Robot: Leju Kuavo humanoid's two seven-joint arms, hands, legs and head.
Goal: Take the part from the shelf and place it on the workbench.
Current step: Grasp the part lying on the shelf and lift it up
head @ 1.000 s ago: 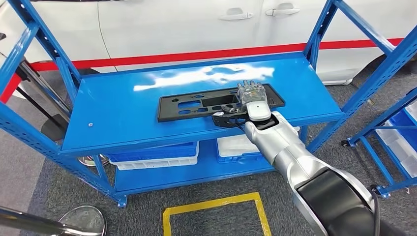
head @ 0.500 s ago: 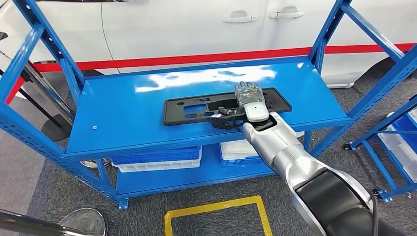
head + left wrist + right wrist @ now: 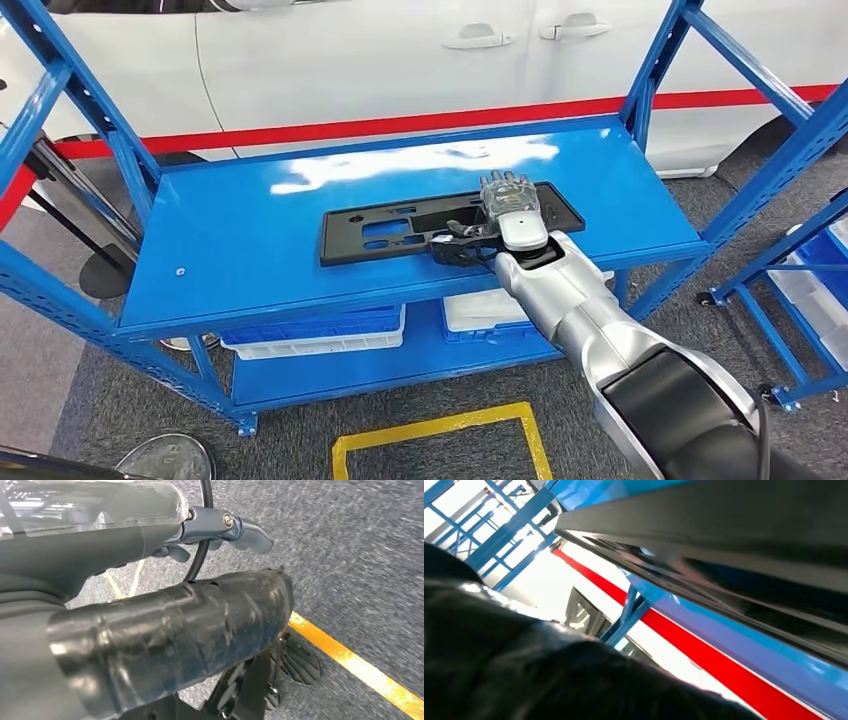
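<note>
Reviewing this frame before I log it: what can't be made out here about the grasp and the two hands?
- Head view: the right robot hand lies over the black part on the blue shelf; whether its fingers grip the part is hidden by the hand's own back.
- Right wrist view: blurred and dark; the contact with the part cannot be read.
- Left wrist view: the left robot hand's fingers are covered by its own dark bulk, so its state is unclear.

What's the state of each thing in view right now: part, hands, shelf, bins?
black plastic part: lying flat on the top shelf, not lifted.
right hand: resting on the part's right end, thumb at its near edge.
left hand: hanging over the floor; grip cannot be told.
blue shelf: upright, top level carrying the part.
white bins: sitting on the lower level.
</note>
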